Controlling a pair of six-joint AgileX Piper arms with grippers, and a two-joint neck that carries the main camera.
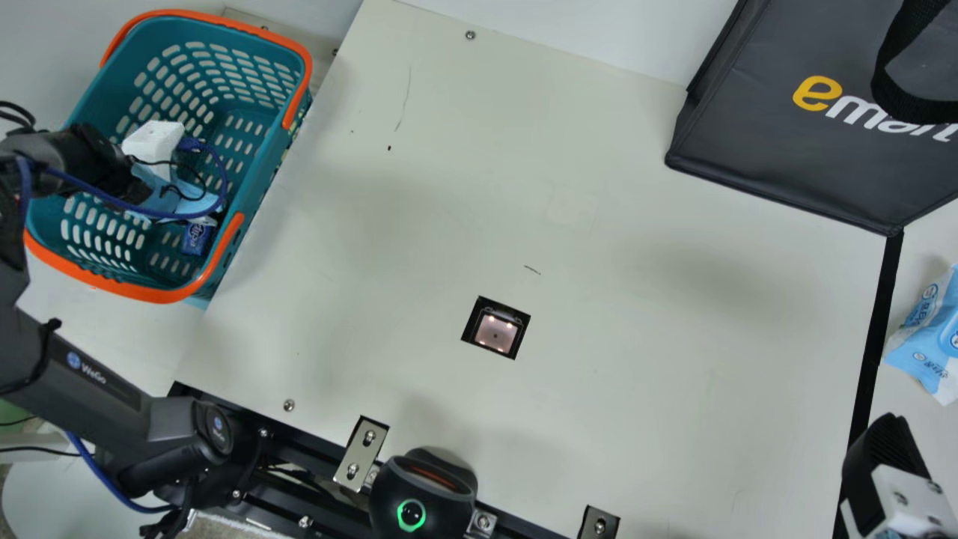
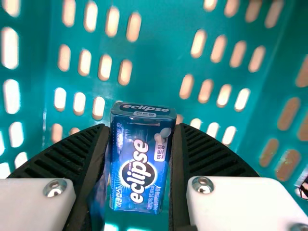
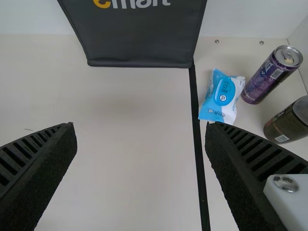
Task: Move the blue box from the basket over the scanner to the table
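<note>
In the main view my left gripper (image 1: 153, 141) is down inside the teal basket (image 1: 269, 161), and the blue box (image 1: 196, 238) shows beside it near the basket's front wall. From the left wrist, the gripper (image 2: 141, 127) is shut on the blue box (image 2: 139, 168), whose top end sticks out a little past the fingertips. The scanner (image 1: 495, 332) is a square window with lit spots, set in the tabletop. My right gripper (image 1: 887, 457) hangs at the main view's lower right edge; in its wrist view this gripper (image 3: 140, 127) stands wide open, nothing between its fingers.
A dark shopping bag (image 1: 793, 150) stands at the back right. A light-blue packet (image 3: 223, 97), a purple can (image 3: 269, 77) and a dark jar (image 3: 288, 122) lie beyond the black strip (image 3: 198, 144). A black device with a green ring (image 1: 419, 498) sits at the front edge.
</note>
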